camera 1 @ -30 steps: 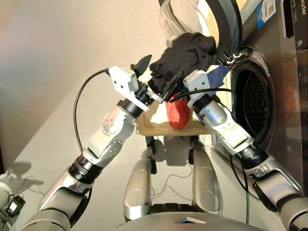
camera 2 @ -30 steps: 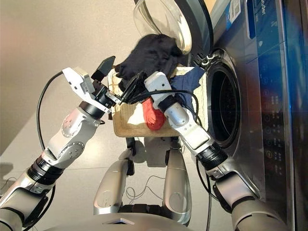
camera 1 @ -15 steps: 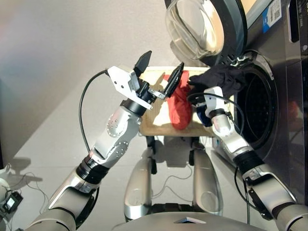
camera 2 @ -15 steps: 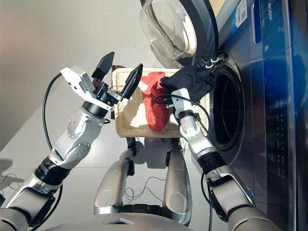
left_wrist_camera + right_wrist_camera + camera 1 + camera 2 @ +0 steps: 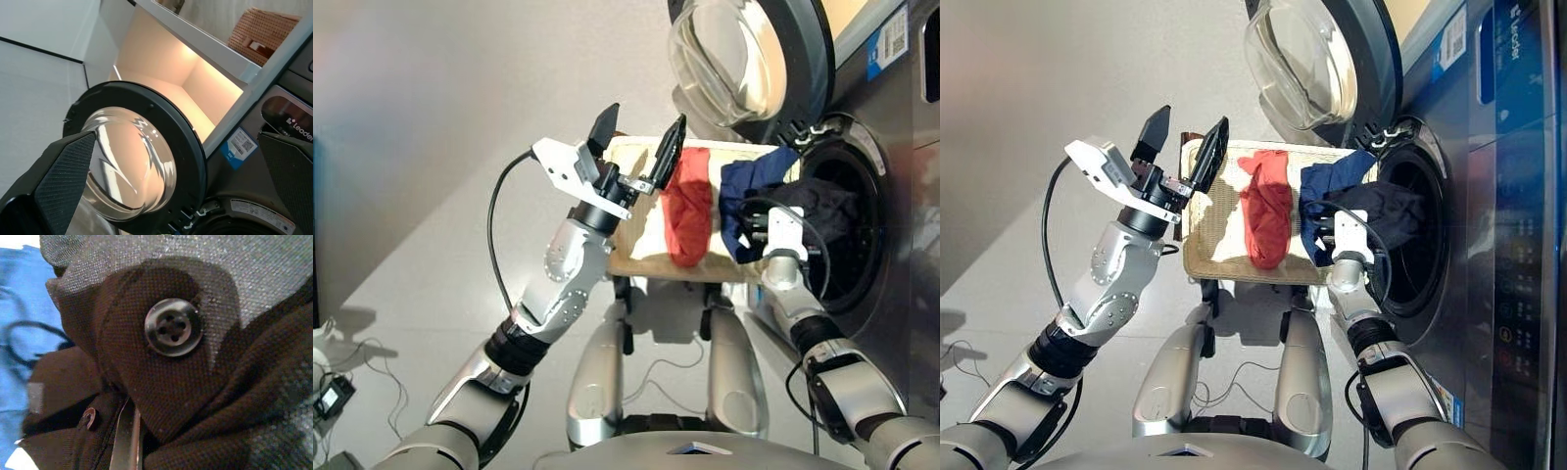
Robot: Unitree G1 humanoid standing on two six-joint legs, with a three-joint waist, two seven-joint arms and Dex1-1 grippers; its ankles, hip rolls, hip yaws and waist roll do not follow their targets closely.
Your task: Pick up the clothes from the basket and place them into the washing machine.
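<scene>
The right tool (image 5: 803,211) sits at the mouth of the washing machine (image 5: 891,147), carrying the black garment (image 5: 822,208) into the drum opening; whether its fingers are parted or closed cannot be told, since cloth covers them in the right wrist view. To do this step well, push the garment fully past the door seal before letting go, so that no fabric hangs over the rim. The left tool (image 5: 636,147) hovers wide open and empty at 9 o'clock of the basket (image 5: 636,225). The coral-red garment (image 5: 690,206) lies mid-basket; the navy garment (image 5: 749,201) lies at 3 o'clock of it, beside the drum.
</scene>
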